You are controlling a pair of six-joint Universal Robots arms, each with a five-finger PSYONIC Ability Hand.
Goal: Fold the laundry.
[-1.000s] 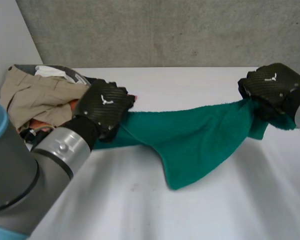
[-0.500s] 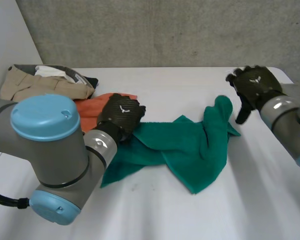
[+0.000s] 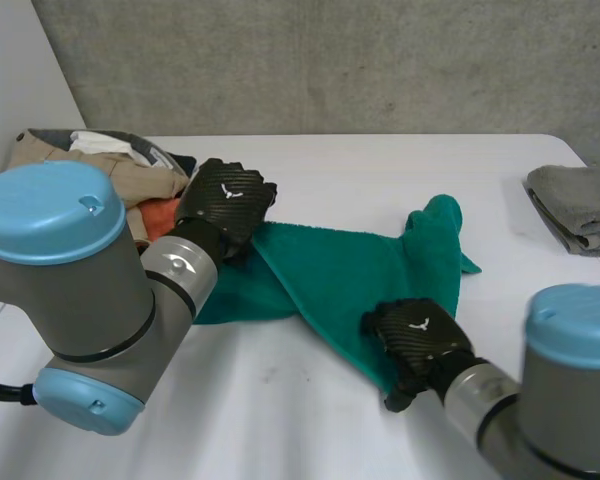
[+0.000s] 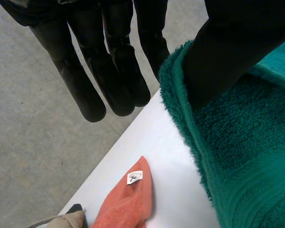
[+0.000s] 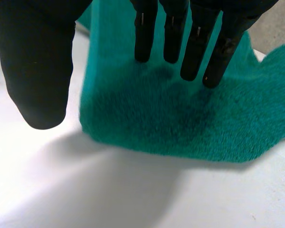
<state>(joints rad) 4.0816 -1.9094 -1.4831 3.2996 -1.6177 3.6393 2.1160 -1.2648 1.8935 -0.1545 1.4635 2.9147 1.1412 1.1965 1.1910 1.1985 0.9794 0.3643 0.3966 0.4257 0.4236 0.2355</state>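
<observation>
1. The green towel lies crumpled across the middle of the white bench. One end runs toward the clothes pile; the far right end is bunched into a raised peak.
2. My left hand sits at the towel's left end, just beside the pile. In the left wrist view its fingers are straight, the nearest one against the cloth's edge, while the thumb lies against the towel's thick hemmed edge. I read that hand as closed on the towel.
3. My right hand is at the towel's near corner, the pointed part closest to me. In the right wrist view its fingers are straight and spread just over the cloth, with the thumb held wide over bare bench. That hand is apart; I can't tell whether the fingertips touch the towel.
4. The pile at the left holds a beige garment and an orange cloth with a small white label.
5. A folded grey cloth rests at the bench's right edge, well apart from the towel.
</observation>
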